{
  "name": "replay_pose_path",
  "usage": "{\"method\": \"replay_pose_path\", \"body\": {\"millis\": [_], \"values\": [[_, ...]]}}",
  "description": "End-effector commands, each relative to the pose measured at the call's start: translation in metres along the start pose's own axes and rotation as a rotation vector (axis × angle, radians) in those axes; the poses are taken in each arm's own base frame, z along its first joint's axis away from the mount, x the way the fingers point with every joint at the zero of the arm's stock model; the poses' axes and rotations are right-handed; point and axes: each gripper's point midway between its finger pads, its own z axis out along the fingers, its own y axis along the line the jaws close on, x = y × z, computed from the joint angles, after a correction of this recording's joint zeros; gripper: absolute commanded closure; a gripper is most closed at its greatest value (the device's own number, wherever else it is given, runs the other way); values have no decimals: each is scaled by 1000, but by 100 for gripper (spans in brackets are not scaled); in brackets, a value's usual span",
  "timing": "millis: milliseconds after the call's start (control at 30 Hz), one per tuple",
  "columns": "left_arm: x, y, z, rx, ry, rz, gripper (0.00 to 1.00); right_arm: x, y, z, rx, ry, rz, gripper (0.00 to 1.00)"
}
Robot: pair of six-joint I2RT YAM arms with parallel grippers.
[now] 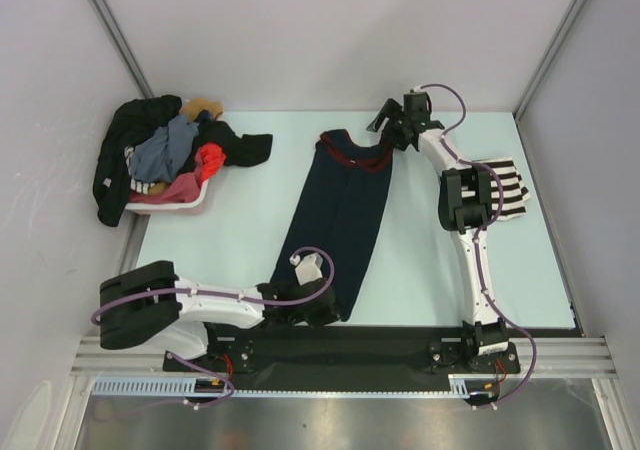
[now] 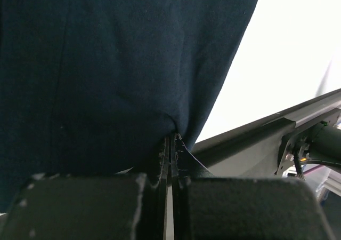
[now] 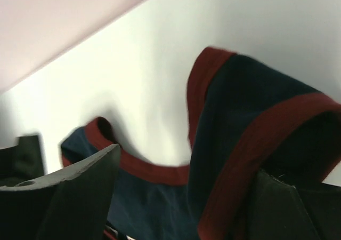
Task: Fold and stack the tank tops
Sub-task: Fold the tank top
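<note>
At the near edge the left gripper (image 2: 173, 162) is pinched tight on the hem of the navy jersey (image 1: 340, 215), which lies lengthwise on the middle of the table (image 1: 230, 250). The striped top (image 1: 512, 185) sits by the right edge, partly under the right arm. The basket (image 1: 190, 202) of clothes fills the far-left corner. Toward the far edge the right gripper (image 3: 186, 168) stands wide at the jersey's red-trimmed straps, one draped against a finger (image 3: 287, 208).

A robot lab cell — bare white panel walls (image 1: 330, 30), aluminium frame rail (image 1: 560, 351), pale table (image 1: 240, 240).
</note>
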Motion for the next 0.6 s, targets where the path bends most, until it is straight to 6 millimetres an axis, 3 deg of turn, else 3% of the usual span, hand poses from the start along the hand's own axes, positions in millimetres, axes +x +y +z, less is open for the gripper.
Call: {"method": "replay_pose_path", "body": {"millis": [0, 167, 333, 567], "values": [[15, -3, -1, 13, 41, -4, 100, -18, 39, 3, -242, -27, 26, 15], [17, -5, -4, -8, 23, 19, 100, -49, 60, -3, -373, -93, 21, 1], [21, -2, -2, -19, 32, 12, 100, -62, 65, -4, -457, -135, 10, 0], [21, -5, -3, -23, 36, 27, 97, -91, 67, -10, -423, -270, -41, 0]]}}
